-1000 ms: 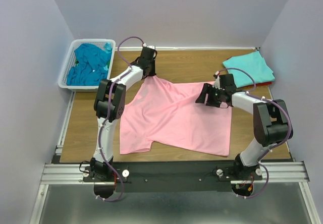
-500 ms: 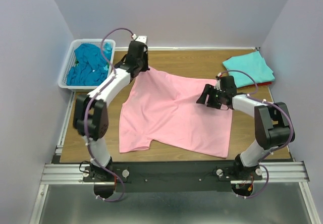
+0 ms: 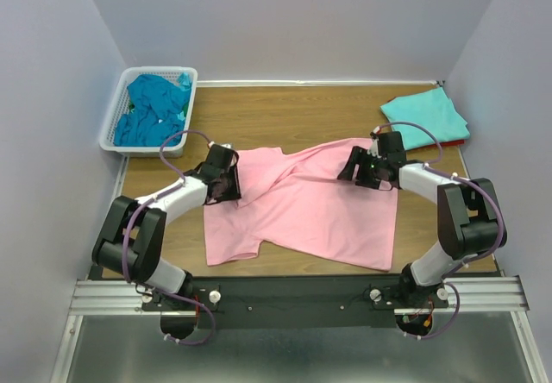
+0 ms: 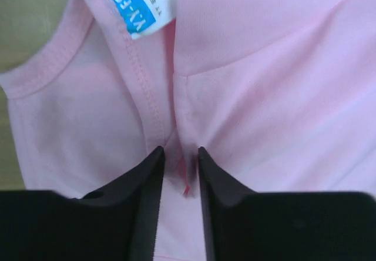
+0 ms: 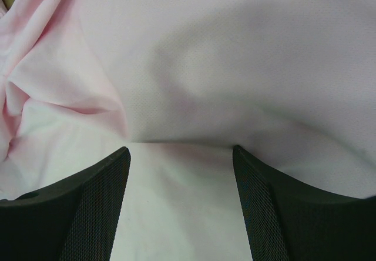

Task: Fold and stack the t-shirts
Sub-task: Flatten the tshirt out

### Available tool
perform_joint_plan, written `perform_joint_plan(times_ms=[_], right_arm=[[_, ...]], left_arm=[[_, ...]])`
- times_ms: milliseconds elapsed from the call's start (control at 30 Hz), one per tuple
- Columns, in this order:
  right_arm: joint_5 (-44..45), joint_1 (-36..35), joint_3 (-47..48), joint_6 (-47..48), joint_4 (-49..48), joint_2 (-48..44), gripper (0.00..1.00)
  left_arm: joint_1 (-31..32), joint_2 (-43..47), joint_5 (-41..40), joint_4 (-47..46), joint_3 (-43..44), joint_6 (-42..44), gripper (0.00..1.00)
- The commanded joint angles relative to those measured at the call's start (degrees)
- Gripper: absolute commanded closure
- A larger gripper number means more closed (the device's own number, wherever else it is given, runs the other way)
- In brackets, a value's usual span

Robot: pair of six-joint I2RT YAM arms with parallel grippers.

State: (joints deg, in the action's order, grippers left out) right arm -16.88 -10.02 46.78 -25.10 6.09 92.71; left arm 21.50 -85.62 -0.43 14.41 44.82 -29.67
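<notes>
A light pink t-shirt [image 3: 302, 210] lies spread on the wooden table, its top part rumpled. My left gripper [image 3: 231, 183] is at the shirt's left shoulder beside the collar. In the left wrist view its jaws [image 4: 179, 152] stand narrow with a puckered ridge of pink fabric [image 4: 264, 67] lying loose between the opening tips. The white and blue size tag [image 4: 143, 5] shows just ahead. My right gripper [image 3: 345, 169] rests on the shirt's upper right part. It is open [image 5: 181, 149], with flat pink cloth [image 5: 205, 55] under it and a soft fold just past its tips.
A white lattice basket [image 3: 110, 128] at the back left holds darker teal-blue shirts [image 3: 153, 107]. A folded light aqua shirt [image 3: 427, 116] lies at the back right on top of a red one [image 3: 455, 144]. Grey walls close in on three sides.
My left arm has drawn back from the far side to the near left, and the shirt's collar came with it, leaving the top rumpled. The right gripper has hardly moved.
</notes>
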Motion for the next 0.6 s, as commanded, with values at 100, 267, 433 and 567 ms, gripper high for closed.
perform_joint_plan(times_ms=[100, 267, 433, 567], right_arm=[[-2.19, 0.35, -0.12, 1.90, 6.22, 1.77, 0.22], [-2.36, 0.27, -0.11, 2.95, 6.31, 1.69, 0.22], [-3.24, 0.27, -0.20, 3.22, 6.31, 2.21, 0.22], [-3.59, 0.18, -0.20, 3.66, 6.30, 2.22, 0.22]], left_arm=[[0.83, 7.40, 3.42, 0.61, -1.14, -3.11, 0.50], [-0.05, 7.41, -5.26, -0.61, 5.52, -1.80, 0.50], [-2.07, -3.47, -8.54, 0.35, 15.02, 1.89, 0.53], [-2.25, -16.11, -10.82, 1.92, 23.71, 2.95, 0.60]])
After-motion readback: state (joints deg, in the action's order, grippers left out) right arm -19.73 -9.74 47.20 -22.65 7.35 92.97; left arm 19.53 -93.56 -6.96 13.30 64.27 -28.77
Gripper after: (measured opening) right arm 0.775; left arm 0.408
